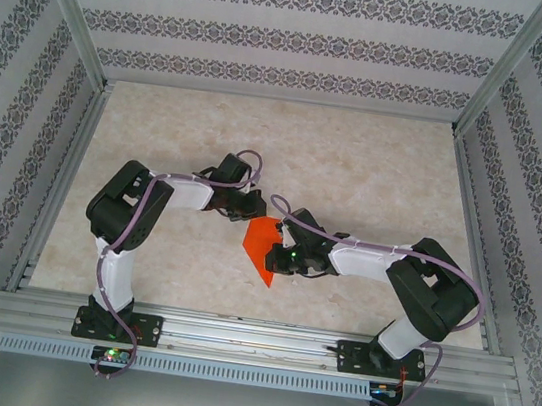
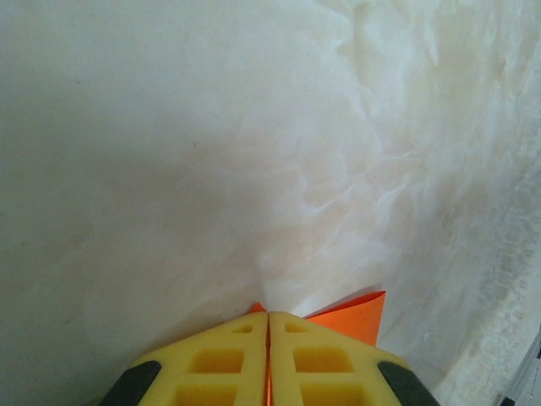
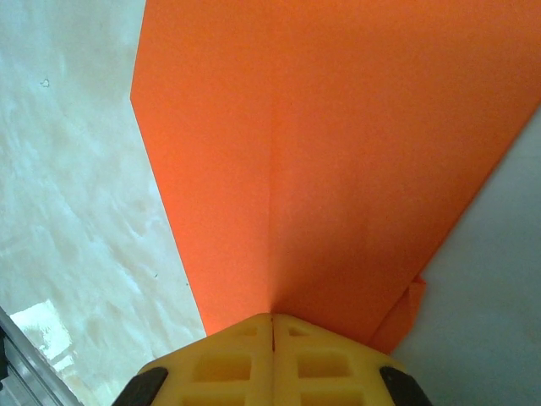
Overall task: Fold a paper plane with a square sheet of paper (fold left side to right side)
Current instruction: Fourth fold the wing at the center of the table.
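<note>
Folded orange paper point(image 1: 261, 249): near the middle of the bench point(image 1: 377, 167), a little toward the near edge, between the two tools. From above it looks like a narrow shape with its point toward the arm bases.
Left tool point(image 2: 268, 338): its yellow fingers point(image 2: 220, 359) are pressed together and a thin orange line shows in the seam between them, so it is clamped on the paper. Two small orange corners stick out past the fingertips.
Right tool point(image 3: 272, 338): its fingers are also together and clamped on the paper, which spreads wide ahead of them. A straight crease runs from the seam of the fingers up across the sheet.
Paper and bench: I cannot tell if the paper lies flat or is lifted a little.
Arms: both bend inward and meet at the paper, the left at its far end, the right at its right side.
Bench surface: pale, with a marble pattern.
</note>
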Controlling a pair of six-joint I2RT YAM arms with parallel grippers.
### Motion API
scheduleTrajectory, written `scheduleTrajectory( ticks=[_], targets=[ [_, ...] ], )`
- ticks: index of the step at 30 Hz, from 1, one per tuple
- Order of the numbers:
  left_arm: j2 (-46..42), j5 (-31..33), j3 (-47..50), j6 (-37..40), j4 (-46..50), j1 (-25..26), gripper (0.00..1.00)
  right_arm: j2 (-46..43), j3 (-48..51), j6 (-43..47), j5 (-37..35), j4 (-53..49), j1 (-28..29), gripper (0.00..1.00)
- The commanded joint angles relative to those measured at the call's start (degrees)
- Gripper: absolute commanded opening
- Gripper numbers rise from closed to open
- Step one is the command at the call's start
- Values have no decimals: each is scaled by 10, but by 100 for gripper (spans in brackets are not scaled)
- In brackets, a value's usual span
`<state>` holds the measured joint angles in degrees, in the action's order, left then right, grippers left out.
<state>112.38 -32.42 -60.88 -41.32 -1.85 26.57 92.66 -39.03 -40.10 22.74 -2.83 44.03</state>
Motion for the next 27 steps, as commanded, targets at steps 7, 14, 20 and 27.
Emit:
scheduleTrajectory(
  ticks=[7,14,20,27],
  targets=[
    [-26,49,-16,54,23,-46,10,5,33,68,-19,-137,-25,0],
    [-132,39,53,53,14,-34,10,4,23,104,-2,-145,-53,0],
    [-180,-11,128,4,-49,30,10,11,21,110,-3,-144,-58,0],
    [-117,-24,112,-12,-83,74,10,8,19,109,-2,-145,-59,0]
  ],
)
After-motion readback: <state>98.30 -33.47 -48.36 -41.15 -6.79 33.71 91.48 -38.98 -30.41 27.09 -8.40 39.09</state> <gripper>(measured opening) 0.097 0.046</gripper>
